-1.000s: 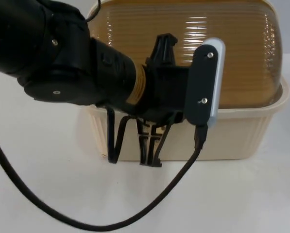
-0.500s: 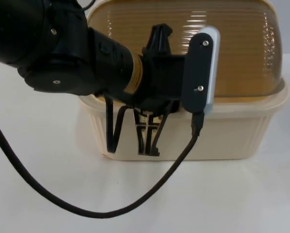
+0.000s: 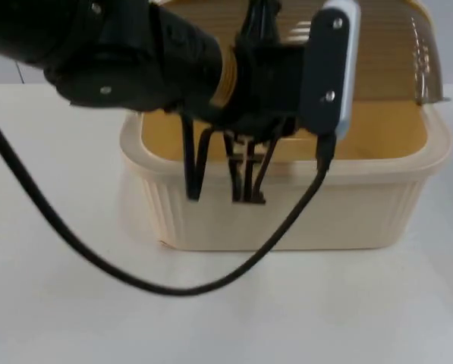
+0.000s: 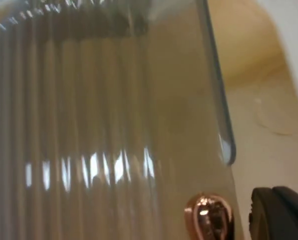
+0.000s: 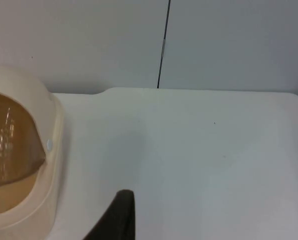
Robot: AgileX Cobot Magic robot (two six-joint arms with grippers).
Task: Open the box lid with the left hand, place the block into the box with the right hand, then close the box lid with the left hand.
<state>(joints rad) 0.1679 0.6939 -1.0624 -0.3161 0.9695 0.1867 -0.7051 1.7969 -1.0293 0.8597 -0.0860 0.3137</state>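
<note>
A cream ribbed plastic box (image 3: 287, 220) stands on the white table. Its amber see-through lid (image 3: 385, 45) is tipped up and back, so the front of the tan interior (image 3: 378, 129) lies bare. My left gripper (image 3: 222, 193) hangs over the box's front rim, open, pushing the lid up. In the left wrist view the ribbed lid (image 4: 89, 125) is very close, with a copper knob (image 4: 208, 215) beside one black fingertip (image 4: 278, 210). My right gripper (image 5: 120, 220) waits above the table to the box's right, with the box (image 5: 44, 200) and lid (image 5: 9, 145) beside it.
White table top (image 5: 188, 165) stretches out to the right of the box as far as the grey partition wall (image 5: 228, 45). In the top view, more table (image 3: 325, 311) lies in front of the box.
My left gripper has risen and pushed the lid's front edge up and back. The box was closed a second ago; now its inside shows.
</note>
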